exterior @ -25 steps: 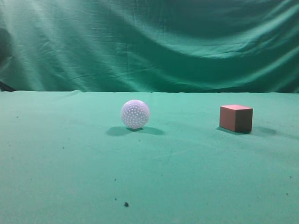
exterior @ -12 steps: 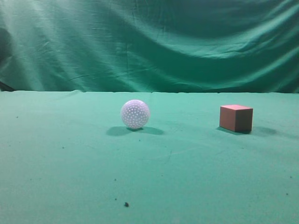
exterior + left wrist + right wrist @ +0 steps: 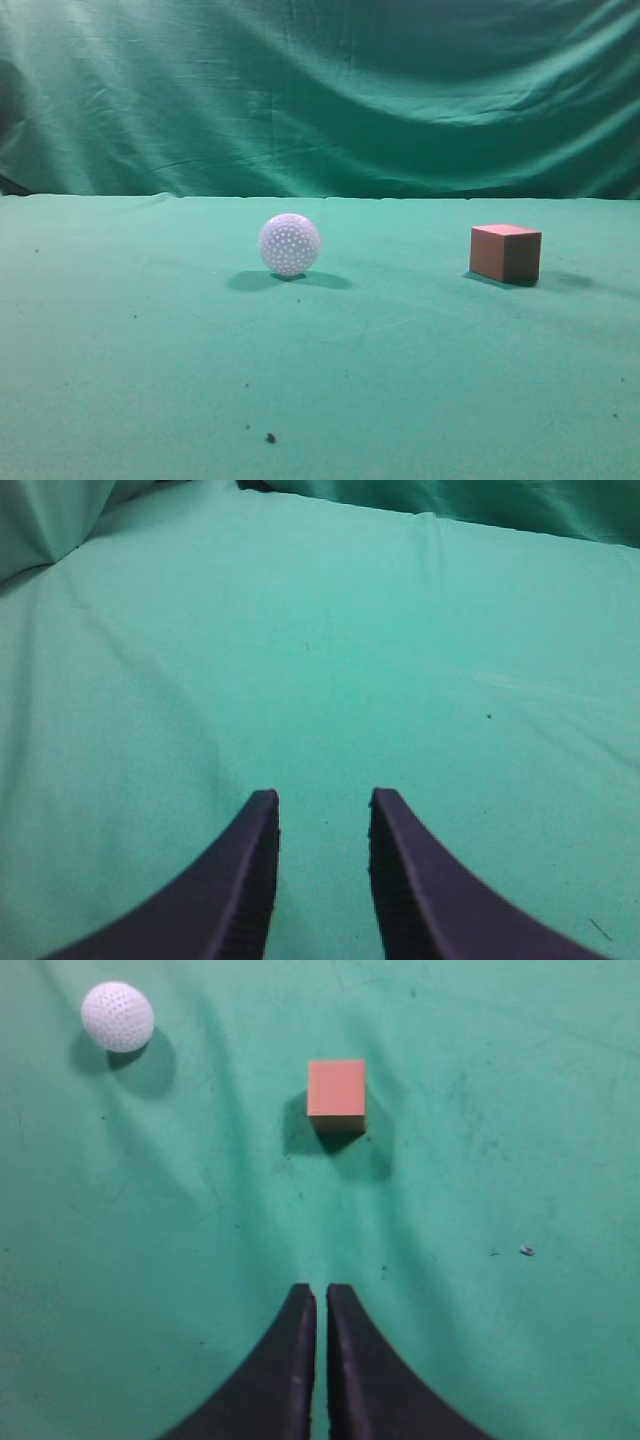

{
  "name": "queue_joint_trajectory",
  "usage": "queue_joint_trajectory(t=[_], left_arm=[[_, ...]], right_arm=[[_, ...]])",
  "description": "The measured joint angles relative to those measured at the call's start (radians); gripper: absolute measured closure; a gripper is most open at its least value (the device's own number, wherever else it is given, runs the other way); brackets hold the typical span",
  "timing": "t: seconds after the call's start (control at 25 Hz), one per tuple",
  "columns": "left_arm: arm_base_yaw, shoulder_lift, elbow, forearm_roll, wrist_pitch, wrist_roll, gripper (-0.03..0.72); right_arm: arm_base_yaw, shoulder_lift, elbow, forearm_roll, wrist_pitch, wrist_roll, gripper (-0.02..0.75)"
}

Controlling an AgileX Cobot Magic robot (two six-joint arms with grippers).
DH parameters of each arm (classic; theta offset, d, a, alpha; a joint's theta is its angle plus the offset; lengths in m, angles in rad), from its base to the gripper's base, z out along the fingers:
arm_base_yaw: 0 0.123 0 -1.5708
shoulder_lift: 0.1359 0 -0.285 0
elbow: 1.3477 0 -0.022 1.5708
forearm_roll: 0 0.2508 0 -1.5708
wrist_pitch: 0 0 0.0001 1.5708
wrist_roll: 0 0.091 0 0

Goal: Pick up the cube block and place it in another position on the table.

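The reddish-brown cube block [image 3: 505, 253] sits on the green table [image 3: 150, 360] at the right of the exterior view. It also shows in the right wrist view [image 3: 336, 1090], straight ahead of my right gripper [image 3: 321, 1288], which is shut, empty and well short of it. My left gripper [image 3: 322, 796] is open and empty over bare green cloth; the cube does not show in the left wrist view. Neither gripper shows in the exterior view.
A white dimpled ball [image 3: 289, 244] rests left of the cube, and shows at the upper left of the right wrist view [image 3: 118, 1017]. A draped green curtain [image 3: 320, 90] hangs behind the table. Dark specks [image 3: 270, 437] dot the cloth.
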Motion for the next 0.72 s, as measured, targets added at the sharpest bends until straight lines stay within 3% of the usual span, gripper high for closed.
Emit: queue_joint_trajectory(t=[0.12,0.16,0.2,0.44,0.52,0.68,0.72], left_arm=[[0.0,0.0,0.0,0.0,0.0,0.0,0.426],[0.0,0.0,0.0,0.0,0.0,0.0,0.426],[0.0,0.0,0.0,0.0,0.0,0.0,0.426],[0.0,0.0,0.0,0.0,0.0,0.0,0.426],[0.0,0.0,0.0,0.0,0.0,0.0,0.426],[0.0,0.0,0.0,0.0,0.0,0.0,0.426],[0.0,0.0,0.0,0.0,0.0,0.0,0.426]], right_arm=[[0.067,0.139,-0.059,-0.039,0.0,0.007,0.738],[0.085,0.181,-0.079,-0.054,0.0,0.007,0.689],[0.095,0.213,-0.096,-0.063,0.0,0.007,0.689],[0.107,0.384,-0.192,-0.088,-0.006,0.053,0.328],[0.109,0.425,-0.214,-0.117,-0.01,0.105,0.243],[0.109,0.504,-0.253,-0.203,-0.015,0.209,0.239],[0.109,0.524,-0.261,-0.212,-0.015,0.219,0.197]])
